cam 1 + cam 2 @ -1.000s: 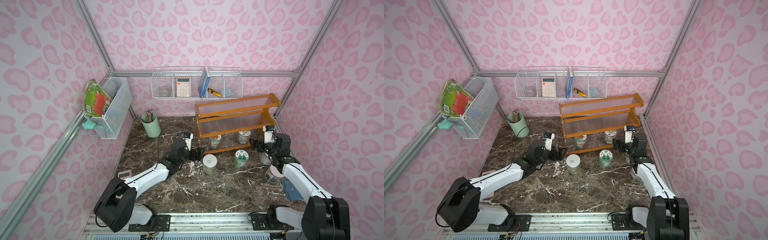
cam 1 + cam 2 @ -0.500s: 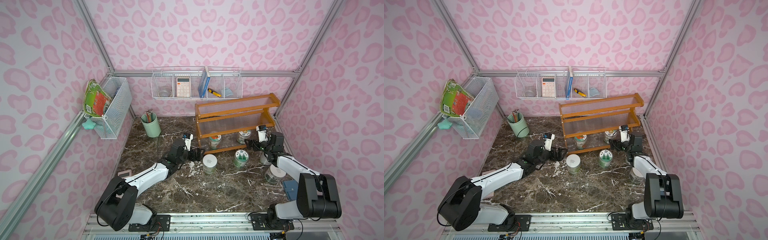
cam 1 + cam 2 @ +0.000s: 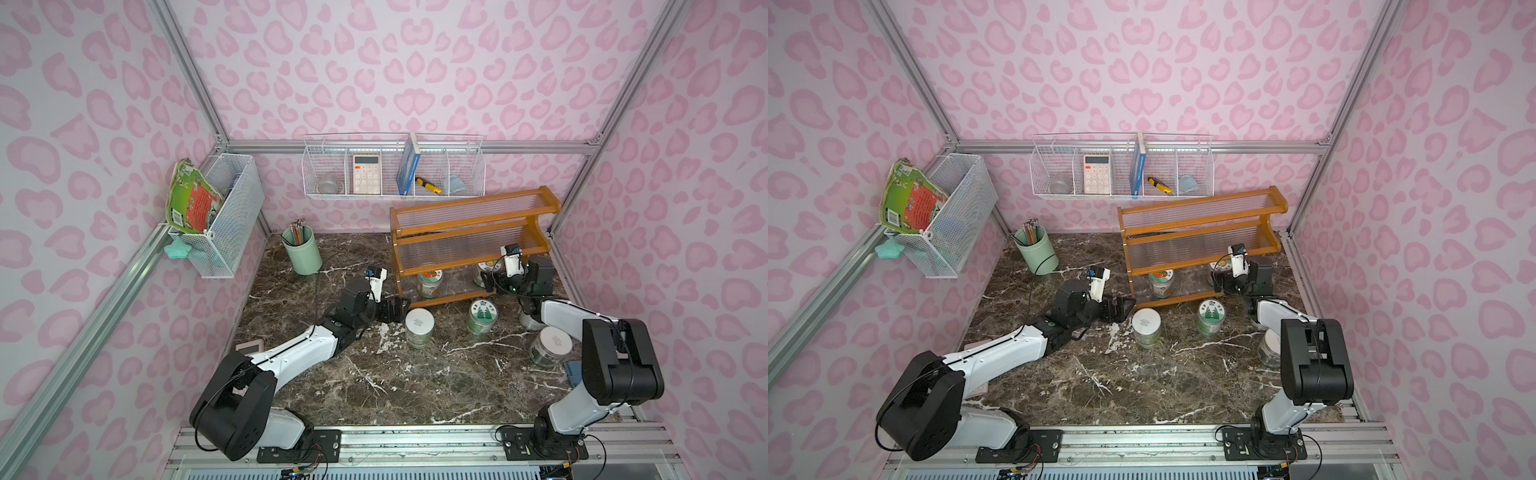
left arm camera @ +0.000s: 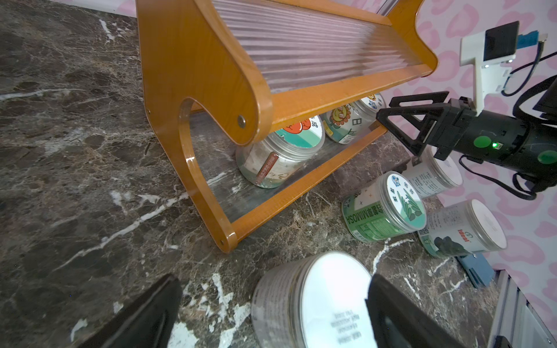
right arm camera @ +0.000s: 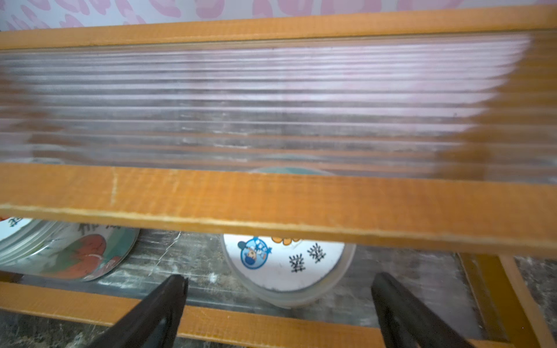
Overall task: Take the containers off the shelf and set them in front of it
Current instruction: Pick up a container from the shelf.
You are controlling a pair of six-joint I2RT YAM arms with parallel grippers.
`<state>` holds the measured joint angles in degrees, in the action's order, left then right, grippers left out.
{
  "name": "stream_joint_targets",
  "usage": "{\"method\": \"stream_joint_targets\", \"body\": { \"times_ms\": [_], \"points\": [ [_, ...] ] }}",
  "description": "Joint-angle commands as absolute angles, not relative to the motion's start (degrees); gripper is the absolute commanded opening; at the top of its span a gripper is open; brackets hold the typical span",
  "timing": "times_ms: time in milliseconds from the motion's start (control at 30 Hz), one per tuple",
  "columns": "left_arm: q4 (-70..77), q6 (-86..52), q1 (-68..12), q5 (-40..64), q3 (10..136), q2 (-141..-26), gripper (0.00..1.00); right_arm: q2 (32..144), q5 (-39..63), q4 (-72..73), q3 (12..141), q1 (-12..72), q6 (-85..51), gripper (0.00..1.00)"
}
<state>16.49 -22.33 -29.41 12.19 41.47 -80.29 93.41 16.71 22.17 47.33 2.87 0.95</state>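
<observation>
The orange-brown shelf (image 3: 469,245) stands at the back right. Two containers sit on its bottom tier: a red-and-green-lidded one (image 3: 429,281) and a white-lidded one (image 5: 286,265). Several containers stand on the marble in front: a white-lidded one (image 3: 419,327), a green-lidded one (image 3: 482,316), and two by the right arm (image 3: 550,345). My left gripper (image 3: 395,309) is open, raised above the table, with the white-lidded container (image 4: 316,301) just ahead between its fingers. My right gripper (image 5: 278,304) is open at the bottom tier's front rail, facing the white-lidded container there.
A mint-green pencil cup (image 3: 302,249) stands at the back left. White wire baskets hang on the back wall (image 3: 392,170) and the left wall (image 3: 220,216). A blue object (image 3: 575,372) lies by the right arm's base. A small pink-edged card (image 3: 251,345) lies at the left.
The right arm has swung left from the shelf's right end, bringing its gripper in front of the bottom tier. The left arm has stayed in place.
</observation>
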Motion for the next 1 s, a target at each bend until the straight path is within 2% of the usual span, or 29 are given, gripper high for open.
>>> {"method": "stream_joint_targets", "body": {
  "times_ms": [0, 967],
  "points": [
    [17.44, -22.16, -29.34, 12.62, 41.75, -80.51, 1.00, 94.29, 15.99, 25.42, 48.18, 2.90, 1.33, 0.99],
    [17.18, -22.03, -29.36, 12.02, 41.75, -80.33, 0.99, 104.29, 13.95, 25.67, 55.78, 3.96, 0.70, 0.99]
  ]
}}
